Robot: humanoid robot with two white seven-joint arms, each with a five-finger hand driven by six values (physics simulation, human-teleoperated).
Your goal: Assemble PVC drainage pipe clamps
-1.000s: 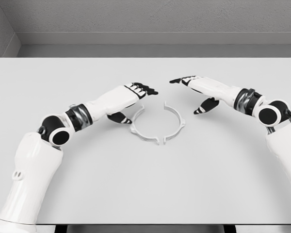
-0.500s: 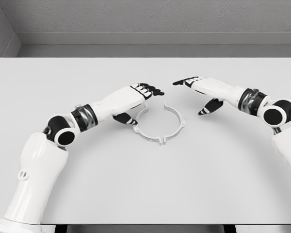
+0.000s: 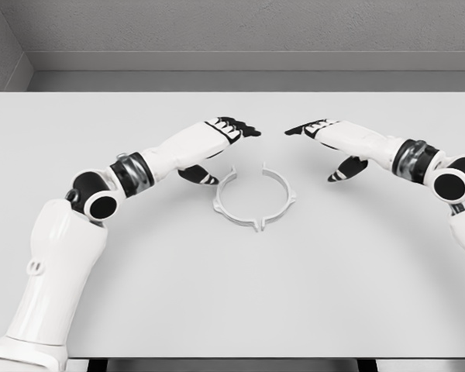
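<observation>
right, both hands are up over the table (image 3: 77, 124) and neither one has hold of anything. the left hand (image 3: 217, 133) hangs just behind and to the left of the clamp parts, fingers stretched forward and loosely spread, thumb dropped underneath, nothing between them. the right hand (image 3: 329, 133) mirrors it from the other side, fingers pointing inward toward the middle, thumb hanging down, palm empty too. the fingertips of the two hands face each other across a gap, well short of touching.

and down on the tabletop, a little in front of that gap, sit the two pale half-rings. the left clamp half (image 3: 226, 203) curves round the near-left side, the right clamp half (image 3: 283, 194) round the far-right. together they already trace a circle, and at the near end their little tabs look to be meeting, or very close to it. at the far end, though, a clear opening shows between the two tips, so the ring isn't closed there.

so how far along? my read is roughly halfway: the halves are lined up and facing each other properly, which is the fiddly bit, but the far joint looks unclosed and no hand is pressing on either piece. what's left, i'd say, is to bring the hands down onto the two halves and squeeze that far gap shut. whether the near joint has truly seated i can't tell from this angle.
</observation>
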